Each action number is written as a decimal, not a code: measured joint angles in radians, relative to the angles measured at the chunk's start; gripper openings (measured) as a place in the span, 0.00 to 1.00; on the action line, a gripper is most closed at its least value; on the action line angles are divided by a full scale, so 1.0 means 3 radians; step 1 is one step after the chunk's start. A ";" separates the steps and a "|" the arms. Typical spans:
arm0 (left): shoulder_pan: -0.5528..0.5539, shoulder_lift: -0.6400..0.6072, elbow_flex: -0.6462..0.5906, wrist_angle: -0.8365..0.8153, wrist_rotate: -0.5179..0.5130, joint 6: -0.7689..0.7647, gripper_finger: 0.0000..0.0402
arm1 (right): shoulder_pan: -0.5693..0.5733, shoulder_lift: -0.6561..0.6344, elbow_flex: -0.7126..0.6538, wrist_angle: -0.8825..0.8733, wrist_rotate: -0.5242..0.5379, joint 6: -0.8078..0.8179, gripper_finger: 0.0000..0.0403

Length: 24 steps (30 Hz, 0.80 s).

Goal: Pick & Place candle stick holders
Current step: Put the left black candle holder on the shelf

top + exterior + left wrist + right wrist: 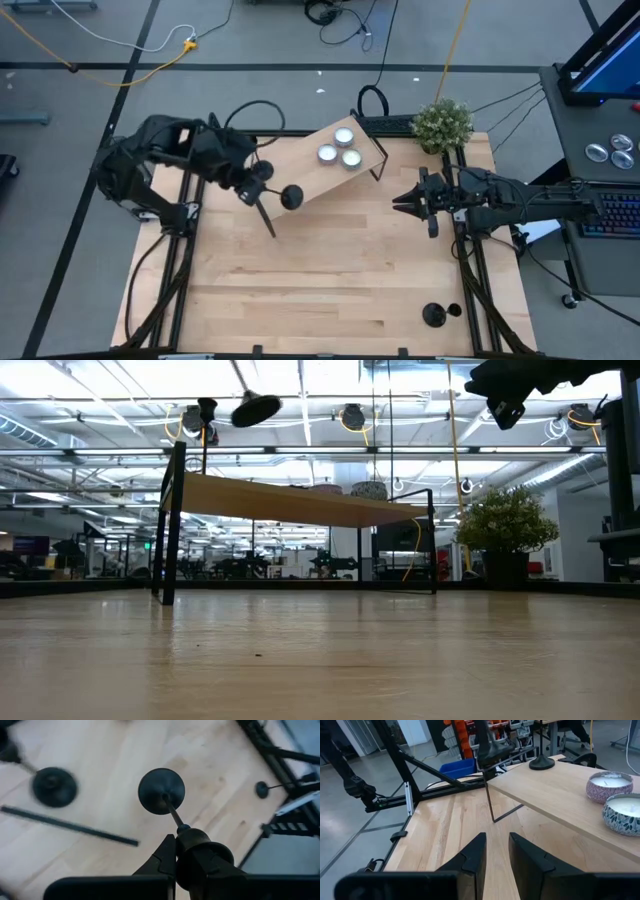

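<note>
Above the table, candle stick holder [162, 792] clamped in left gripper [176, 851]

A dark claw [505, 405] hangs at the top, with a potted plant [506, 532] below it on the wooden table [320, 650]. Well off to its side, a candle stick holder [250, 405] tilts above a raised wooden shelf [290, 503].

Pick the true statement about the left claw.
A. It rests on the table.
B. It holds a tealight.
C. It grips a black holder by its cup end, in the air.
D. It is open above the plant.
C: the left claw is shut on the holder, whose disc base points away, off the table.
</note>
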 joint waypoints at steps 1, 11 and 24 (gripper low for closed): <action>0.0038 0.0025 0.0048 0.0018 0.0057 0.0010 0.03 | 0.0000 0.0001 0.0000 0.0000 0.0008 -0.0001 0.18; 0.0387 0.0302 0.0111 0.0008 0.0344 0.0219 0.03 | 0.0000 0.0001 0.0000 -0.0001 0.0164 0.0000 0.18; 0.0508 0.0252 0.0043 0.0007 0.0116 -0.0044 0.03 | 0.0000 0.0000 0.0000 -0.0044 0.0159 -0.0058 0.18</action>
